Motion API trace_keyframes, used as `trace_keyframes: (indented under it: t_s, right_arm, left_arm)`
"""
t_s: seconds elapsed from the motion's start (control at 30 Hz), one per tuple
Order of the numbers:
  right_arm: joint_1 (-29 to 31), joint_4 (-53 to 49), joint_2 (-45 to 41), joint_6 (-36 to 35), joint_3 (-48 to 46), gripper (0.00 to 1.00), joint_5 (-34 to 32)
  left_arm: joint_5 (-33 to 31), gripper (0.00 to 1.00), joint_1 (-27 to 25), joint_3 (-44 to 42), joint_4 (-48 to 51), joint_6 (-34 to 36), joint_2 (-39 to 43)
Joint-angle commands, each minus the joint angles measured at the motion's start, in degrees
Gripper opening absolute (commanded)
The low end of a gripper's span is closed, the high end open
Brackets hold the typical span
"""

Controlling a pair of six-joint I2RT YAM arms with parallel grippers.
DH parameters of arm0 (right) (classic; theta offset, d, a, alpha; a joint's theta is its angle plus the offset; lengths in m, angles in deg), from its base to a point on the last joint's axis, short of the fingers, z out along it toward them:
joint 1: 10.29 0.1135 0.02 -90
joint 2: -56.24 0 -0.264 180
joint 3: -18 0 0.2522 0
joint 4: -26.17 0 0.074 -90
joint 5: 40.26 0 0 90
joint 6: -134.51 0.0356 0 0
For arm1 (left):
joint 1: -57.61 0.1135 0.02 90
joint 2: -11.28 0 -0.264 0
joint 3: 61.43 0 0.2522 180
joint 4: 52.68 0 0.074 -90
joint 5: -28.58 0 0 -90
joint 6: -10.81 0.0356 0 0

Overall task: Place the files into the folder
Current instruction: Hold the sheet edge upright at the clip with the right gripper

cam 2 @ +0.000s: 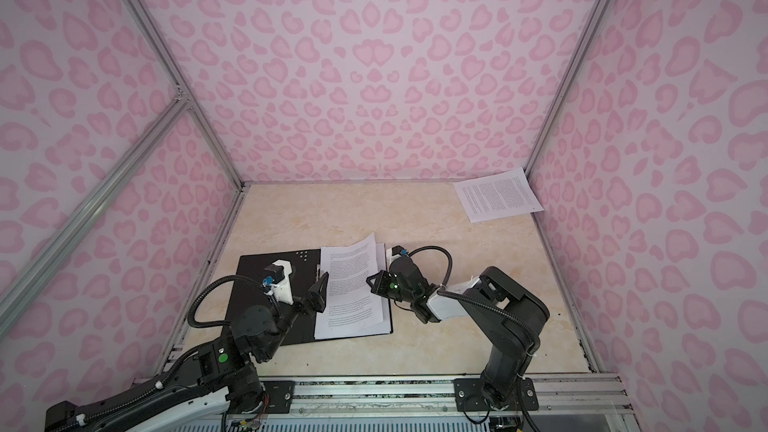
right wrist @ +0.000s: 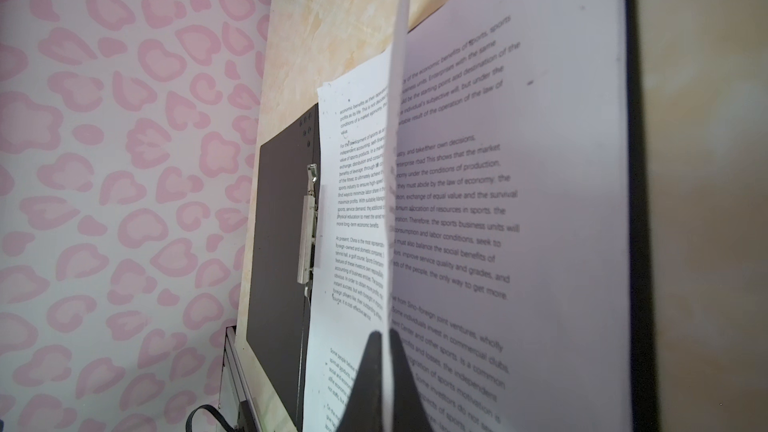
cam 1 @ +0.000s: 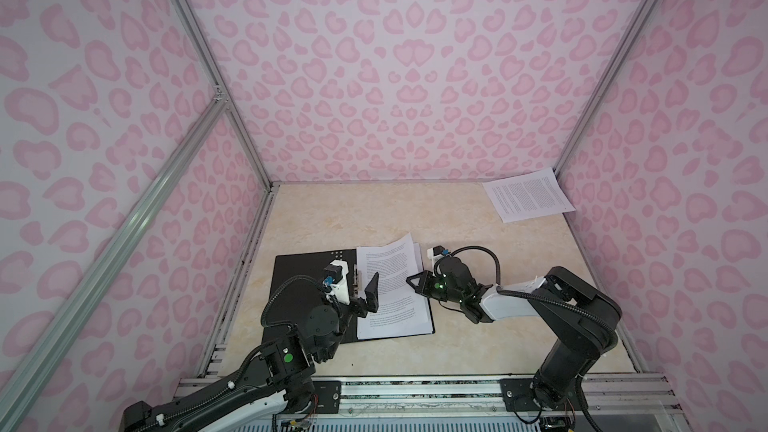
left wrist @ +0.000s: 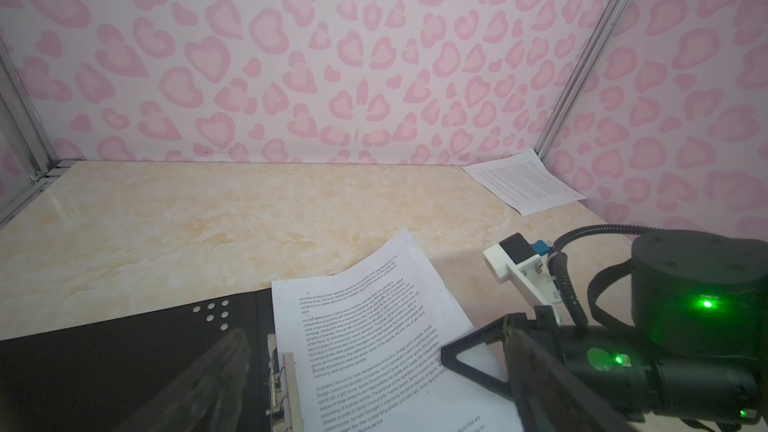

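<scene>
The folder (cam 1: 299,280) (cam 2: 257,272) lies open on the table, black inside up. The files (cam 1: 386,272) (cam 2: 349,280) are stacked on its right half, the top sheet skewed and sticking out past the far edge. My right gripper (cam 1: 409,280) (right wrist: 384,338) is shut on the right edge of the top sheet (right wrist: 395,160), which is raised off the printed sheets below. My left gripper (cam 1: 368,297) (left wrist: 374,376) hangs open over the folder's spine and the left side of the stack, holding nothing.
One more printed sheet (cam 1: 528,199) (left wrist: 523,180) lies in the far right corner, its edge curling up against the wall. A metal clip (left wrist: 286,384) (right wrist: 309,234) runs along the folder's spine. Pink-patterned walls close in three sides of the marble-look table (cam 1: 374,209).
</scene>
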Motion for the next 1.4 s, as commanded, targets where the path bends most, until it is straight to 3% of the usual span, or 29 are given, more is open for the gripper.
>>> trace_keyframes:
  t_s: [0.0, 0.33, 0.6, 0.87, 0.93, 1.0, 1.13, 1.37]
  right_arm:
    - [0.2, 3.4, 0.8, 1.2, -0.3, 0.00, 0.7]
    - [0.4, 4.3, 1.1, 1.9, -1.0, 0.01, 0.6]
    - [0.7, 5.6, 0.6, 2.9, -2.6, 0.29, -0.6]
    - [1.2, -3.2, -2.9, -0.9, -1.7, 0.65, -3.6]
    - [1.2, -6.5, -4.0, -1.9, -1.5, 0.76, -5.2]
    - [1.2, -10.2, -5.0, -3.2, -0.9, 0.97, -6.6]
    - [1.9, -17.6, -7.6, -6.8, 0.5, 0.97, -9.6]
    - [0.8, -42.5, -14.5, -20.5, 8.1, 0.97, -21.8]
  left_arm:
    - [-0.1, 0.98, 0.1, 0.8, -0.5, 0.6, -0.4]
    - [0.1, 0.98, 0.1, 0.9, -0.5, 0.6, -0.7]
    - [0.2, 0.98, 0.1, 1.0, -0.4, 0.6, -0.9]
    - [0.5, 0.98, 0.1, 1.1, -0.4, 0.6, -0.9]
    - [0.5, 0.98, 0.1, 1.1, -0.4, 0.7, -0.9]
    - [0.5, 0.98, 0.1, 1.0, -0.4, 0.7, -0.9]
    - [0.5, 0.98, 0.2, 1.2, -0.4, 0.6, -1.2]
    - [1.1, 0.98, 0.2, 1.3, -0.2, 0.4, -1.4]
